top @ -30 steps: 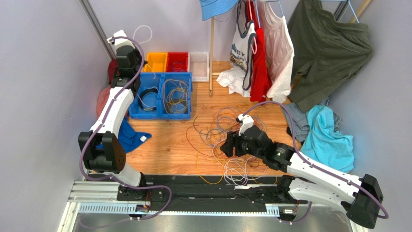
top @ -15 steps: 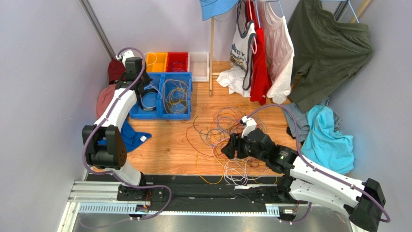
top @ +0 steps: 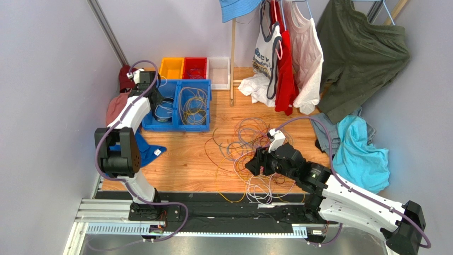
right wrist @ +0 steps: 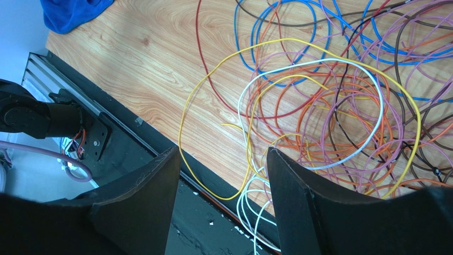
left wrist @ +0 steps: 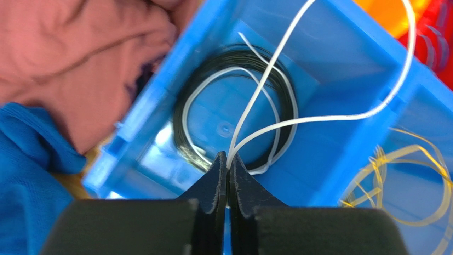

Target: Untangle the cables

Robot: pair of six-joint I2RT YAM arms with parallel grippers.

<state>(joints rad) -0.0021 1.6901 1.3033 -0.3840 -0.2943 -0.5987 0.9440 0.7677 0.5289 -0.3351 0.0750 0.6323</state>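
Note:
A tangle of thin cables (top: 250,149) in orange, purple, white, yellow, red, brown and blue lies on the wooden table; it covers the right half of the right wrist view (right wrist: 329,95). My right gripper (right wrist: 223,175) is open and empty, held above the pile's near edge. My left gripper (left wrist: 228,162) is shut on a white cable (left wrist: 298,119) and holds it over the left blue bin (left wrist: 340,58), where a black and white coil (left wrist: 239,106) lies. In the top view the left gripper (top: 150,97) is at that bin (top: 146,126).
A second blue bin (top: 194,125) holds yellow cables (left wrist: 404,175). Orange, red and white bins (top: 194,60) stand behind. Pink and blue cloths (top: 146,149) lie left of the bins. Clothes hang at the back; a cyan cloth (top: 361,154) lies at the right.
My left gripper has come down from high above the bins to the left blue bin with the white cable. My right gripper has shifted slightly toward the near edge.

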